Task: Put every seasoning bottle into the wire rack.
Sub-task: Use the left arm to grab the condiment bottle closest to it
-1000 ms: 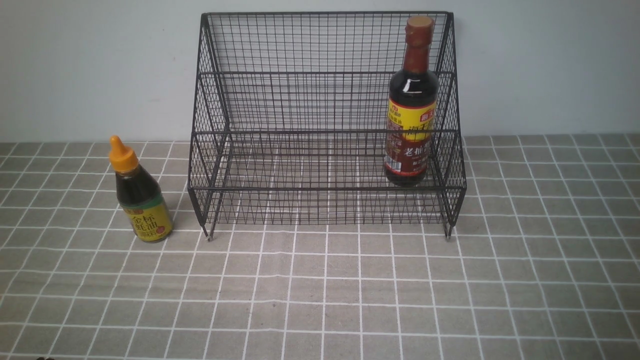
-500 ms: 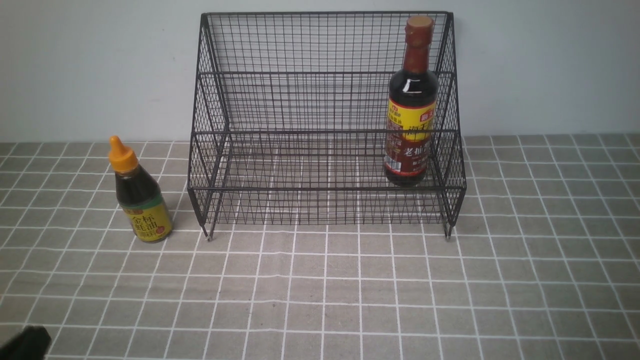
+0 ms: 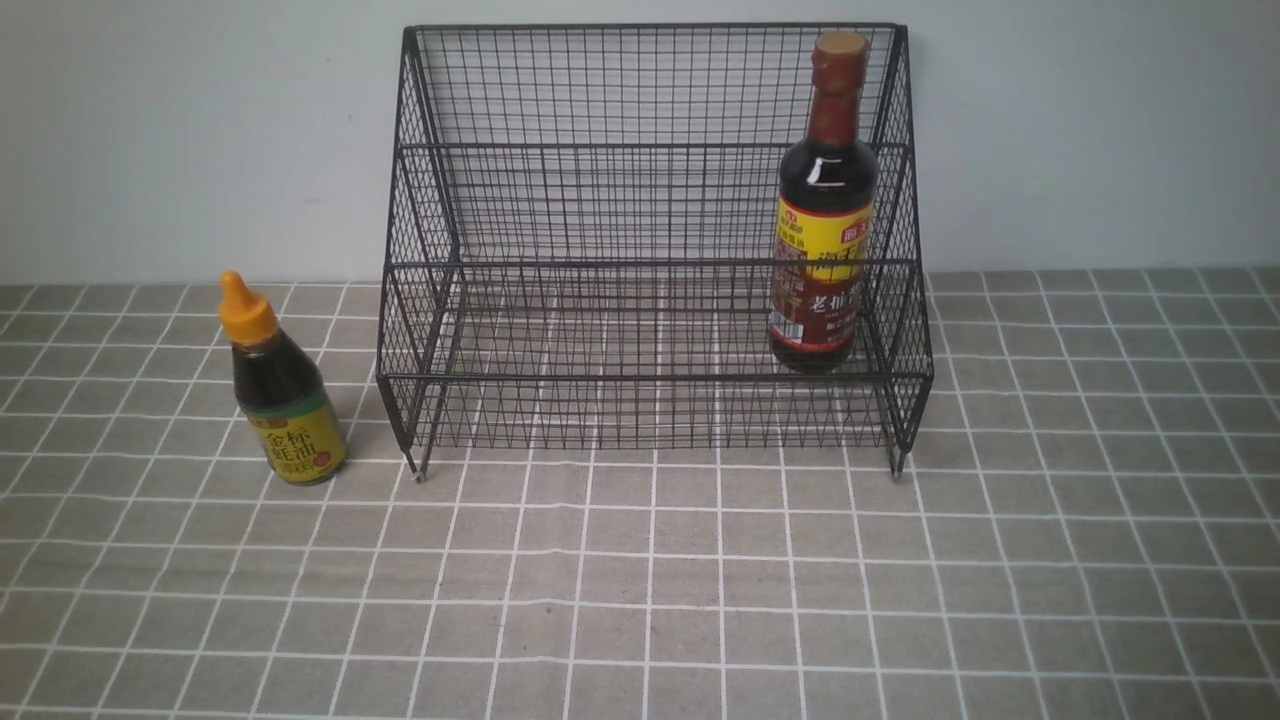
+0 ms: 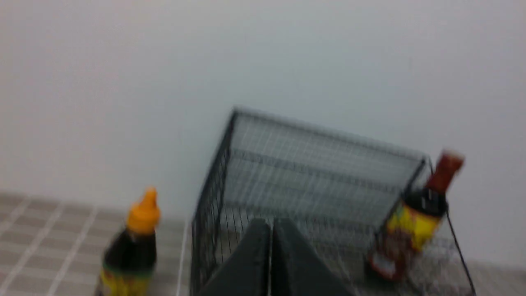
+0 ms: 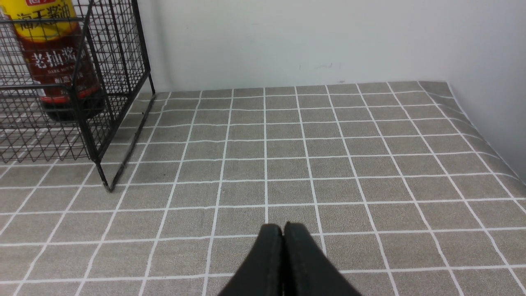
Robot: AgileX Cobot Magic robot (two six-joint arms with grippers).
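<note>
A pale wall [image 3: 200, 130] backs a grey-checked table [image 3: 640, 600]. On it stands the wire rack [image 3: 600, 147], its lower tier holding the tall dark soy sauce bottle [image 3: 822, 230] upright at the right end; we see nothing else in either tier. The squat oyster sauce bottle [image 3: 285, 400] stands upright on the table just beside the rack's left side. We judge one bottle placed and one to go. The left jaws and the right jaws are both clenched on nothing, away from either bottle. Next, we think, the left jaws must open, close round that squat bottle and lift it over the front rail.
</note>
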